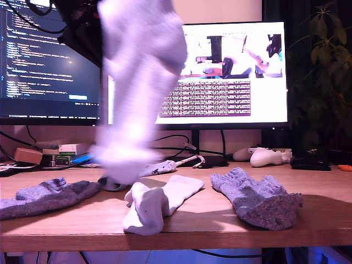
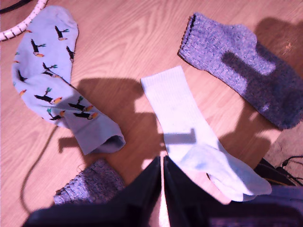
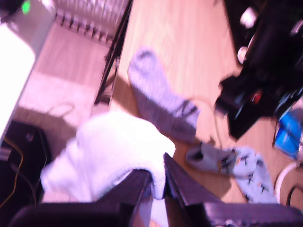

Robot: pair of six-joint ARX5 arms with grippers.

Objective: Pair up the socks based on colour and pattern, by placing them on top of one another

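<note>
Second hand (image 3: 158, 182) raised, pinching white sock (image 3: 113, 151) | first hand (image 2: 161, 189) closed, seemingly empty

The exterior view looks low across the desk (image 1: 220, 220) toward monitors (image 1: 231, 71); both wrist views look down.

Table (image 1: 220, 225), exterior view. One knit sock (image 1: 47, 195) lies at the exterior view's left, near the front edge. Flat sock (image 1: 157, 203) lies at centre, near the front edge. Second knit sock (image 1: 258, 201) lies to the exterior view's right of the flat sock, apart from it. Lifted sock (image 1: 137, 82) hangs above the table, left of centre in the exterior view, nearer the camera than the monitors (image 1: 231, 71). Printed sock (image 1: 159, 166) lies behind the flat sock, farther back on the table. Controller (image 1: 267, 157) sits far back at the exterior view's right, below the monitors. Plant (image 1: 324, 60) stands at the exterior view's far right.
</note>
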